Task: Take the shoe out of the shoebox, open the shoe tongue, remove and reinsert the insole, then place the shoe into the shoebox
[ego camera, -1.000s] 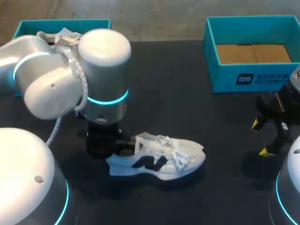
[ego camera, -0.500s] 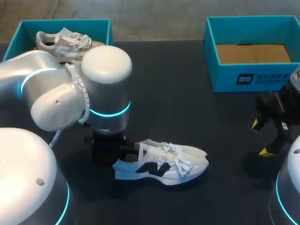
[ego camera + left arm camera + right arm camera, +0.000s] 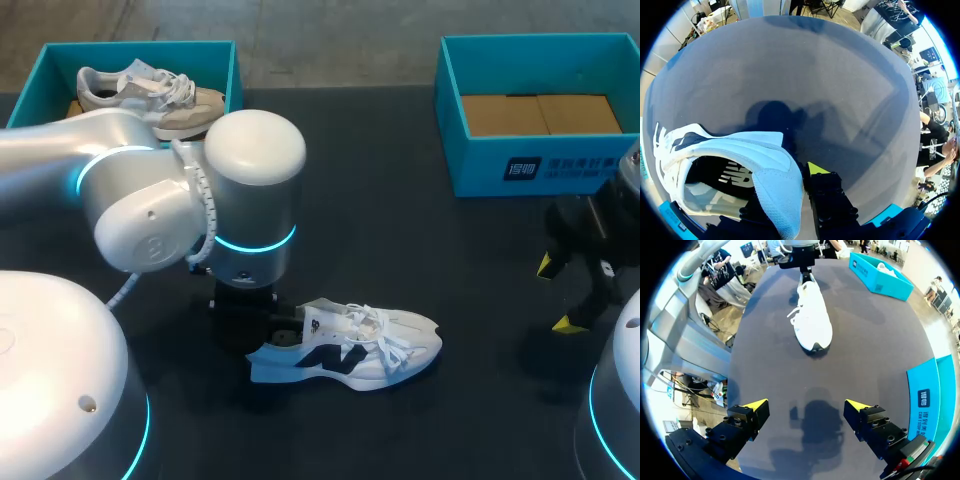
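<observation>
head view: the white shoe [image 3: 355, 345] is seen out of any box, set on its sole on the black table [image 3: 400, 220], well apart from the open shoebox [image 3: 490, 165] at the far right, whose cardboard floor is bare. the taking-out is judged done. the tongue, the insole and the return to the box are judged left, since the laces are seen lying over the tongue and a dark insole is seen in place in the left wrist view. the heel wall is clamped by the left gripper [image 3: 788, 194], one yellow tip outside and the other finger hidden inside. the right gripper [image 3: 806, 405] is held spread apart over bare table, holding nothing. the shoe is white with dark side marks.
</observation>
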{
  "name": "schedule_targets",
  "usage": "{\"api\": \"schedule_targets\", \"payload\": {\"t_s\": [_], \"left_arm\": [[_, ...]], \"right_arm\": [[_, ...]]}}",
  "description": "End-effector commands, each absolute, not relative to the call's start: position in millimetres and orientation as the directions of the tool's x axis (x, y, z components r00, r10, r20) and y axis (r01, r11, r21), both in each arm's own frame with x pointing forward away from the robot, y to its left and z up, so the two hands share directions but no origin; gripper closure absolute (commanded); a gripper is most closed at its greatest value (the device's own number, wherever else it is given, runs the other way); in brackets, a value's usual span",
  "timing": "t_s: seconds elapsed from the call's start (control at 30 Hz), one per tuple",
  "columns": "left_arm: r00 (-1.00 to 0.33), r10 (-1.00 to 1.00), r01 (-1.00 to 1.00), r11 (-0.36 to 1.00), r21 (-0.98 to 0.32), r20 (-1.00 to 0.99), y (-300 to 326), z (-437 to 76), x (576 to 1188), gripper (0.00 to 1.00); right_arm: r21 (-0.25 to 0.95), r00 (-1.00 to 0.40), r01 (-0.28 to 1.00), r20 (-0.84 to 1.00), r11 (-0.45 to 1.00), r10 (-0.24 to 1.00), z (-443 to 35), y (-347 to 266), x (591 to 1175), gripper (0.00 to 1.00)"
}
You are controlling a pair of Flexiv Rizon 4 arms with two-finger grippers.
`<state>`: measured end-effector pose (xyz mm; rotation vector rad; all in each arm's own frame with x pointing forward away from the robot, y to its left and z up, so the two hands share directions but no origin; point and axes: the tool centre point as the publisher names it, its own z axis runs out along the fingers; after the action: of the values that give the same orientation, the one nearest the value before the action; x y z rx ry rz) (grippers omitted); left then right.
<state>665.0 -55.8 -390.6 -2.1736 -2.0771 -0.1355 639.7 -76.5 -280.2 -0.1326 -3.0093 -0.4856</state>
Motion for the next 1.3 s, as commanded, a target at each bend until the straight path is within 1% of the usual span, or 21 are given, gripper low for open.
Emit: {"api": "schedule_targets", "payload": {"t_s": [0.03, 0.37, 0.57, 0.83, 1.17, 1.2, 1.23, 1.27, 1.3], "left_arm": [[0.048, 0.984, 0.998, -0.040, -0.047, 0.170, -64.5, -393.5, 668.6, 1.00], [0.056, 0.985, 0.997, -0.046, -0.064, 0.164, -70.2, -383.0, 662.8, 1.00], [0.064, 0.981, 0.997, -0.053, -0.063, 0.182, -73.4, -388.1, 658.1, 1.00], [0.022, 0.980, 0.999, -0.014, -0.046, 0.197, -78.7, -396.5, 661.9, 1.00], [0.022, 0.979, 0.999, -0.011, -0.053, 0.203, -77.7, -397.0, 662.1, 1.00], [0.022, 0.979, 0.999, -0.012, -0.053, 0.203, -77.9, -397.2, 662.4, 0.91], [0.023, 0.979, 0.998, -0.012, -0.055, 0.203, -77.9, -397.1, 662.5, 0.58], [0.023, 0.979, 0.998, -0.012, -0.057, 0.202, -77.3, -395.9, 662.4, 0.14], [0.024, 0.980, 0.998, -0.013, -0.056, 0.199, -76.4, -394.2, 661.5, 0.00]], "right_arm": [[0.307, -0.992, 0.101, 0.101, 0.946, 0.073, -281.0, -76.2, 638.7, 0.00], [0.307, -0.992, 0.101, 0.101, 0.946, 0.073, -281.0, -76.2, 638.7, 0.00], [0.307, -0.992, 0.101, 0.101, 0.946, 0.073, -281.0, -76.2, 638.7, 0.00], [0.307, -0.992, 0.101, 0.101, 0.946, 0.073, -281.0, -76.2, 638.7, 0.00], [0.307, -0.992, 0.101, 0.101, 0.946, 0.073, -281.0, -76.2, 638.7, 0.00], [0.307, -0.992, 0.101, 0.101, 0.946, 0.073, -281.0, -76.2, 638.7, 0.00], [0.307, -0.992, 0.101, 0.101, 0.946, 0.073, -281.0, -76.2, 638.7, 0.00], [0.307, -0.992, 0.101, 0.101, 0.946, 0.073, -281.0, -76.2, 638.7, 0.00], [0.307, -0.992, 0.101, 0.101, 0.946, 0.073, -281.0, -76.2, 638.7, 0.00]]}}
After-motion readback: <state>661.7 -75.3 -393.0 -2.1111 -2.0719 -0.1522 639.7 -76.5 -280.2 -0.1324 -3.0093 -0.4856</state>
